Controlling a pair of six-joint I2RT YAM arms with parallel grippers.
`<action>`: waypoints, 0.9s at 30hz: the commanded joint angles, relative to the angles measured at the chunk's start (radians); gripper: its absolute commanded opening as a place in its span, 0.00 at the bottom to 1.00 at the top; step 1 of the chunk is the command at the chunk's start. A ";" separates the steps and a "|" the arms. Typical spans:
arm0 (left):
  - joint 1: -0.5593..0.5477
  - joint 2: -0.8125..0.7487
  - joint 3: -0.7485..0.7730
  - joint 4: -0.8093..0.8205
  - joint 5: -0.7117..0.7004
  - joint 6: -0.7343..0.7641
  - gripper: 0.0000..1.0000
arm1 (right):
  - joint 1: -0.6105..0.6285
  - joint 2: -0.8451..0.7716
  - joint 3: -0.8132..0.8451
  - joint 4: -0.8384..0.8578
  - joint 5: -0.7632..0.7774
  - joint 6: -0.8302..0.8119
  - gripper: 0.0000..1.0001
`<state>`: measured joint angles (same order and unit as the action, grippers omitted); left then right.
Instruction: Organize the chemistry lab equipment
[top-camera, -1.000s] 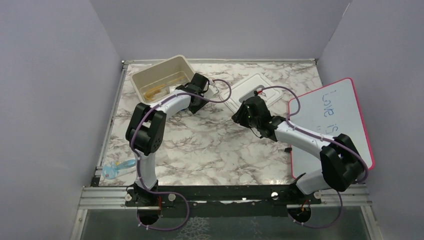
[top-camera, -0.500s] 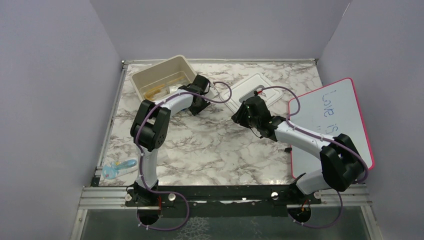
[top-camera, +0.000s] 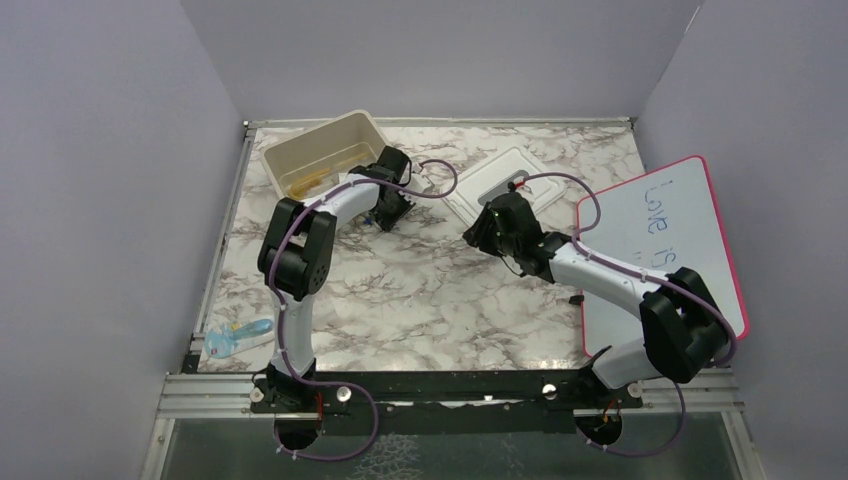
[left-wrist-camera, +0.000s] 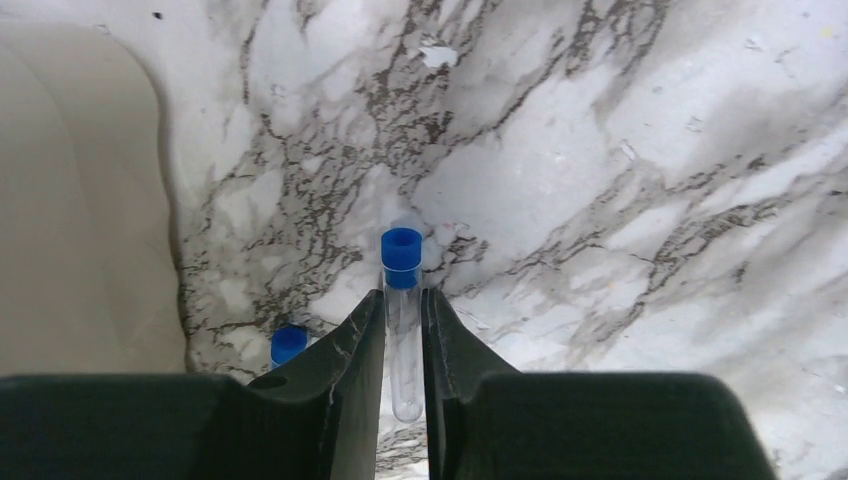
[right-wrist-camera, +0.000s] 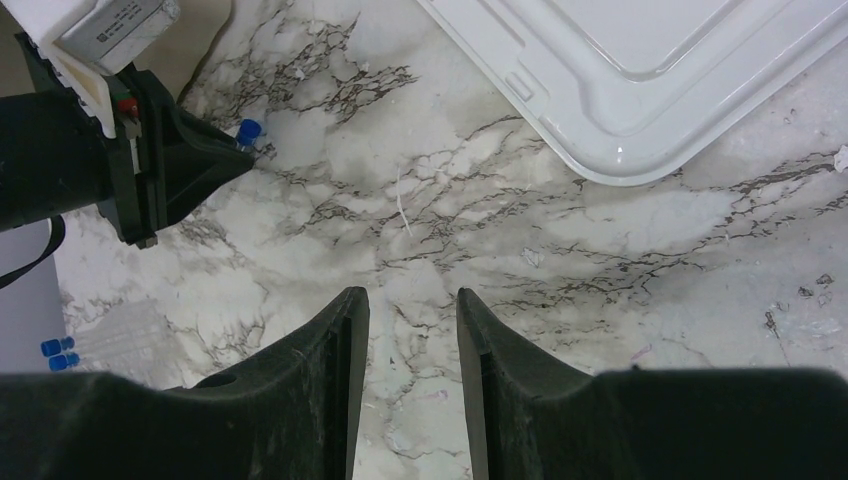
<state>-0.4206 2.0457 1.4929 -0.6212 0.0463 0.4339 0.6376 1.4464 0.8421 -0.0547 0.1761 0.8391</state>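
The table (left-wrist-camera: 600, 150) has a smooth, white marble look with grey veins and a soft sheen. The test tube (left-wrist-camera: 404, 350) is clear and shiny, and its cap (left-wrist-camera: 402, 258) is matt blue plastic. The left gripper (left-wrist-camera: 403, 305) and right gripper (right-wrist-camera: 412, 300) are matt black plastic, the right one scuffed and dusty. The bin (top-camera: 315, 140) at far left is smooth beige plastic. The lid (right-wrist-camera: 640, 70) is glossy white plastic. The whiteboard (top-camera: 680, 215) on the right is glossy. The rail (top-camera: 450, 398) along the near edge is bare metal.
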 joint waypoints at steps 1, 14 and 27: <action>-0.004 -0.018 0.000 -0.090 0.145 -0.052 0.21 | -0.003 -0.010 -0.019 -0.013 0.002 0.011 0.42; -0.004 -0.079 -0.071 -0.123 0.111 -0.070 0.41 | -0.004 -0.016 -0.017 -0.019 -0.003 0.003 0.42; -0.009 -0.096 -0.081 -0.136 0.155 -0.096 0.15 | -0.004 -0.042 -0.042 0.018 -0.051 -0.013 0.42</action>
<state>-0.4210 1.9797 1.4097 -0.7212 0.1349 0.3538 0.6376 1.4422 0.8272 -0.0536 0.1658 0.8375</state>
